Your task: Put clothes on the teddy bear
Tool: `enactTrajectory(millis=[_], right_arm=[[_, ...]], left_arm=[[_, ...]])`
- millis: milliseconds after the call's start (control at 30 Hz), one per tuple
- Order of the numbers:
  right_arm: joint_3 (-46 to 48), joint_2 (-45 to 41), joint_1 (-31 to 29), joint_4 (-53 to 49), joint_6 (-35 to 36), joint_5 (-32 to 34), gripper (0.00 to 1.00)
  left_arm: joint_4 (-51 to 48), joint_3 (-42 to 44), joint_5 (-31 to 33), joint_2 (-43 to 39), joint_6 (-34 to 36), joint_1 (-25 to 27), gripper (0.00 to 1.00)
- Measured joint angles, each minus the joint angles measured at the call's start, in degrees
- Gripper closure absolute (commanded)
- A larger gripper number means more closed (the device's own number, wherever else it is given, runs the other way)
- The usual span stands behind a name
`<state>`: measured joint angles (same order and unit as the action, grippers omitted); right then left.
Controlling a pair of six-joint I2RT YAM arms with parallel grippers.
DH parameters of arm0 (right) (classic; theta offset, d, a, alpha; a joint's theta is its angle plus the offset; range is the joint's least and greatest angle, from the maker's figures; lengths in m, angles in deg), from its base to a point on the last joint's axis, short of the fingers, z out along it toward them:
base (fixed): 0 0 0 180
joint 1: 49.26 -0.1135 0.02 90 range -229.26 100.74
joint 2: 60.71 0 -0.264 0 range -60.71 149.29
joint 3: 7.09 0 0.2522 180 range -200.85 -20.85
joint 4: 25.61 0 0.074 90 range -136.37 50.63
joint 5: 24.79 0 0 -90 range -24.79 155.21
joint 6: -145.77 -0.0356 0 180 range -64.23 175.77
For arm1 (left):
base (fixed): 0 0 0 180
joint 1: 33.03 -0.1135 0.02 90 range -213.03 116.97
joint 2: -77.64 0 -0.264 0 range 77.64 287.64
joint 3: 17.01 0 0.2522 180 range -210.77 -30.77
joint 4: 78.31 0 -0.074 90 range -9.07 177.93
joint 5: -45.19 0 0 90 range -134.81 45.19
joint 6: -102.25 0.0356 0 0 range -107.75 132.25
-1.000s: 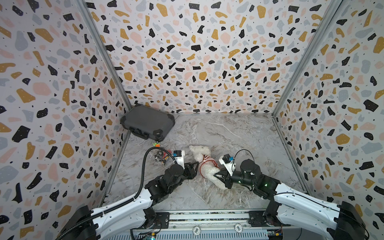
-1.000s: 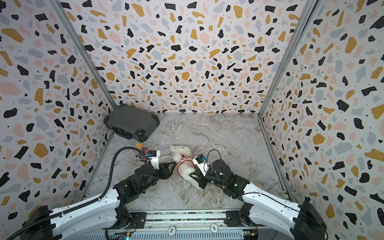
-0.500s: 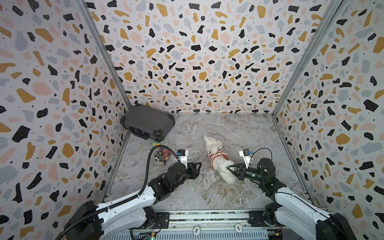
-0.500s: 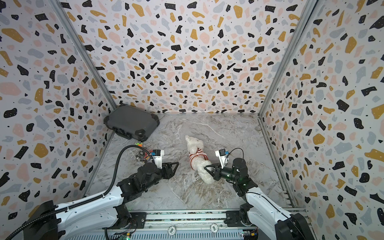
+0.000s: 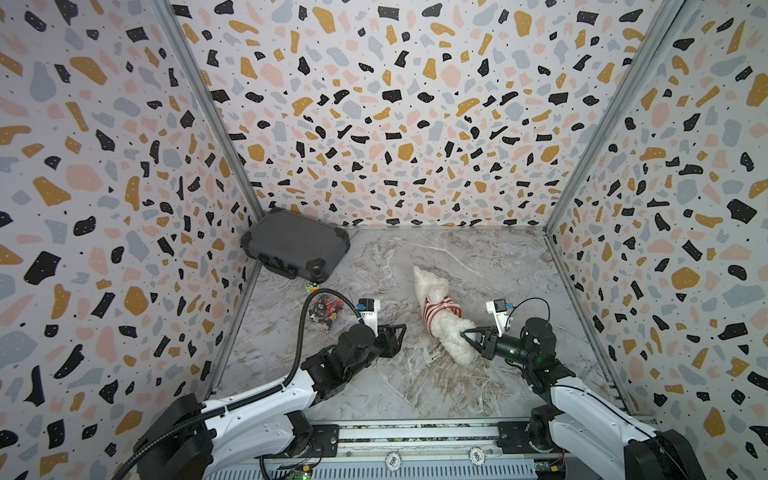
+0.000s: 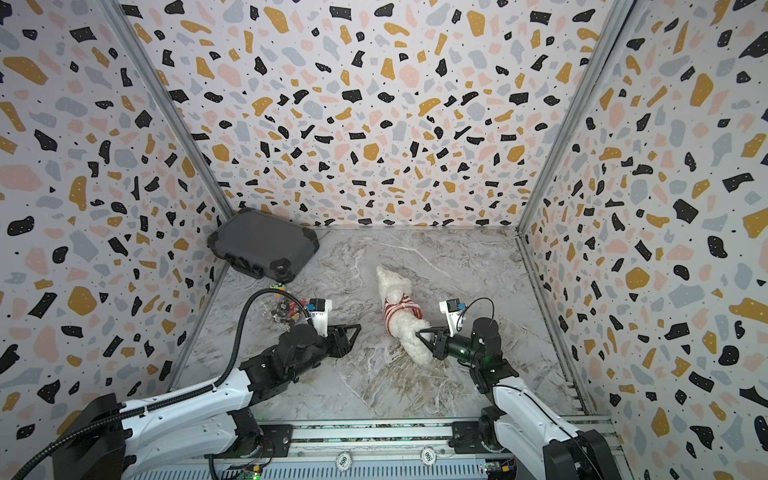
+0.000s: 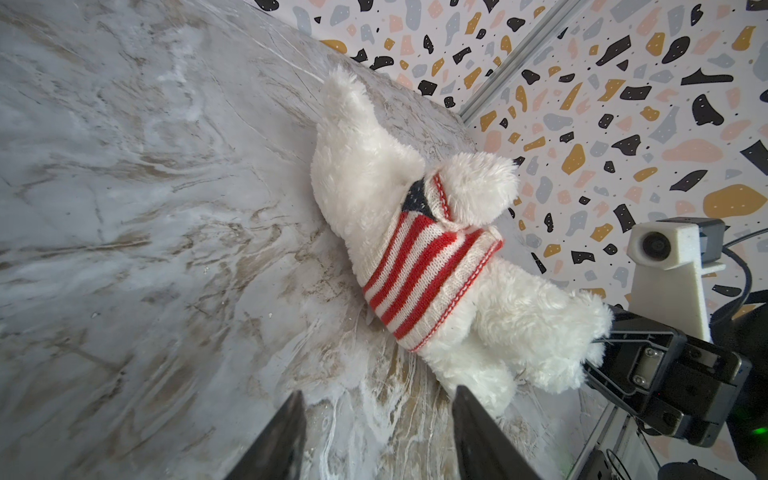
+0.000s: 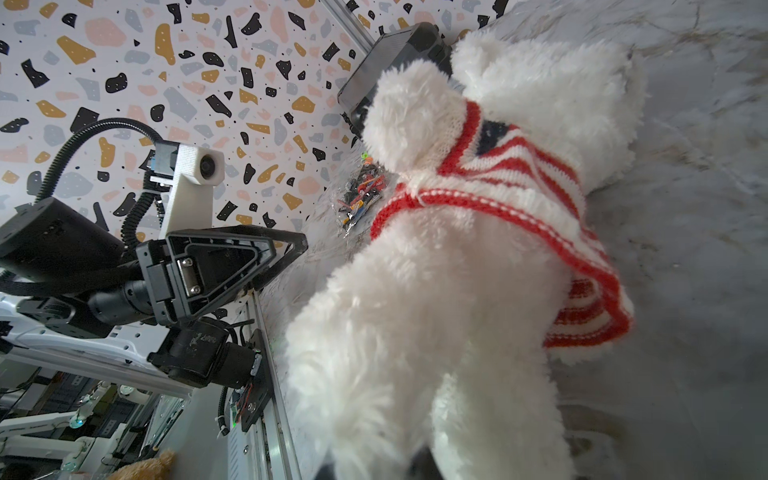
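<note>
My right end effector (image 5: 465,333) pinches a hind foot of the teddy bear (image 5: 430,286), which lies on the surface (image 5: 415,395). The left end effector (image 5: 397,334), spread and empty, hovers nearby. The striped sweater (image 5: 441,308) rides high on the chest; next, I judge, its hem needs tugging legward.

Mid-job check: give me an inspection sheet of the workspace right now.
Surface: marbled grey table.
Job's things: teddy bear lying down, striped sweater around its torso.
Clutter: dark case in the far left corner; bag of small parts near the left arm.
Grippers: right gripper shut on the bear's leg; left gripper open, empty, apart from the bear.
Cables: black hose arches over the left arm; thin cable loops by the right wrist.
Surroundings: speckled walls on three sides.
</note>
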<state>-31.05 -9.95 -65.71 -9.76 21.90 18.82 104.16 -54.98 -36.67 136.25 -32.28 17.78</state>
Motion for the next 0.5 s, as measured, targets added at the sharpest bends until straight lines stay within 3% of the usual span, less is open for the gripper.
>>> enactTrajectory(millis=[300, 500], right_arm=[[-1.1, -0.8, -12.0, -4.5, 4.8, 7.7, 1.00], [-1.1, -0.2, -15.1, -4.3, 4.9, 10.7, 1.00]], left_arm=[[0.7, -0.2, -0.4, 0.3, 0.1, 0.4, 0.42], [2.8, -1.2, -1.2, 3.7, 0.0, 0.8, 0.42]])
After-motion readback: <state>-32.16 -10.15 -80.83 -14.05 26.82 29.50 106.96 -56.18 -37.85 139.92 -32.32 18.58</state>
